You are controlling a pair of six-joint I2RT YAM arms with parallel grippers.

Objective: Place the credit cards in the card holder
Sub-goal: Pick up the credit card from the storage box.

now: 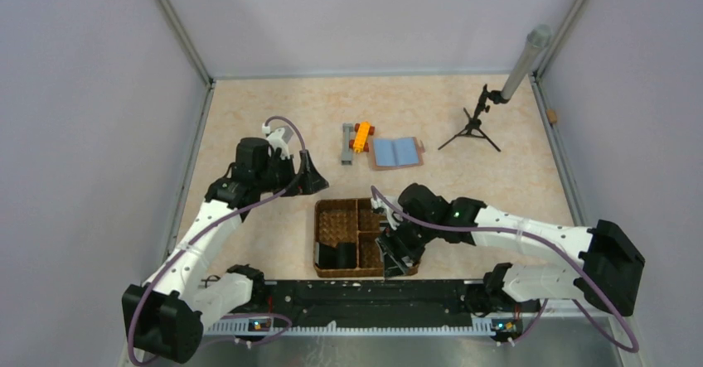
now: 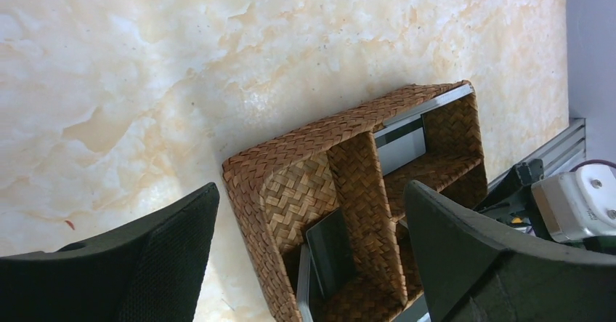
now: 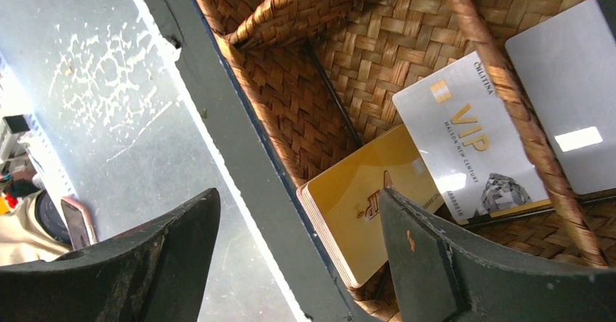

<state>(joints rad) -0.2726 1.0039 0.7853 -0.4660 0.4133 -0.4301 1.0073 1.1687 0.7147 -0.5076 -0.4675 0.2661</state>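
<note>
Card holder [image 1: 396, 152] toward 12 o'clock on the table [image 1: 273, 110], well apart from both arms. Laid open and flat: two light blue leaves side by side, a thin brown edge all round. A sliver of that brown just visible at 12 o'clock in the left wrist view.

Credit cards [image 3: 465, 140] down in the woven basket [image 1: 336, 218] at 6 o'clock on the table, just beyond the arm bases.
- Seen from the right wrist: a small stack of gold cards [image 3: 356, 202] in a corner compartment, glossy, with pale layered edges.
- At 2 o'clock from that stack: a white card with gold VIP lettering, a small gold square and a diamond picture.
- Beyond a woven rim at its 2 o'clock: a plain grey card [image 3: 563, 93] with a bright patch of glare.
- Seen from the left wrist: a dark grey card [image 2: 330, 253] leaning in one compartment and a lighter one [image 2: 402, 146] upright in the next. Whether the same cards as those above, impossible to tell.

Right gripper [image 3: 298, 206] hanging over the basket's 4 o'clock corner, jaws spread wide, nothing between them. One finger [image 3: 465, 264] overlapping the gold stack in view, contact unclear.

Left gripper [image 2: 312, 198] at 10 o'clock from the basket, above bare tabletop, fingers wide apart, holding nothing.
</note>
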